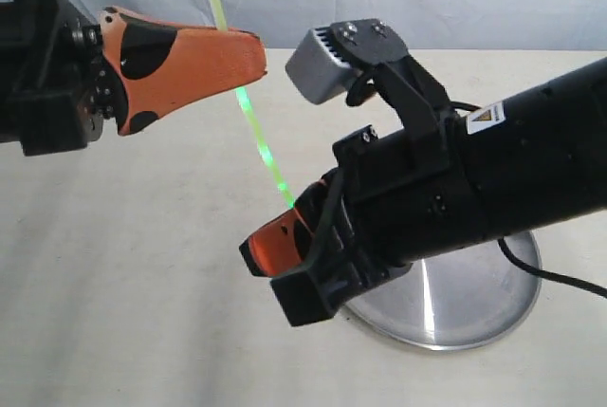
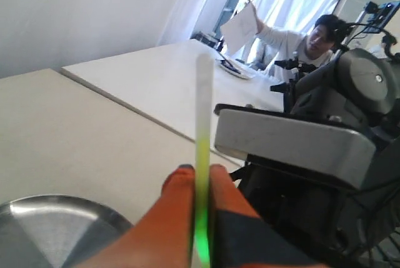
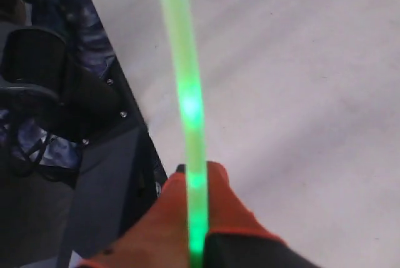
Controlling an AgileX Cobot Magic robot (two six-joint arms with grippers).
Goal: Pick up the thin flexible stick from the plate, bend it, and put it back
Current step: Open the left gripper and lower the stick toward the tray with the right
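over the table, left fingers and right fingers pinch the stick — arm label unreadable.

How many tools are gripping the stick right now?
2. The left tool clamps the stick on its upper part; the right tool clamps its lower part, by the plate. The stick's lower end is hidden.

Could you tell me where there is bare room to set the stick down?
What shows of the plate is bare, but the right hand and arm crowd over it. The table is open beneath the left hand.
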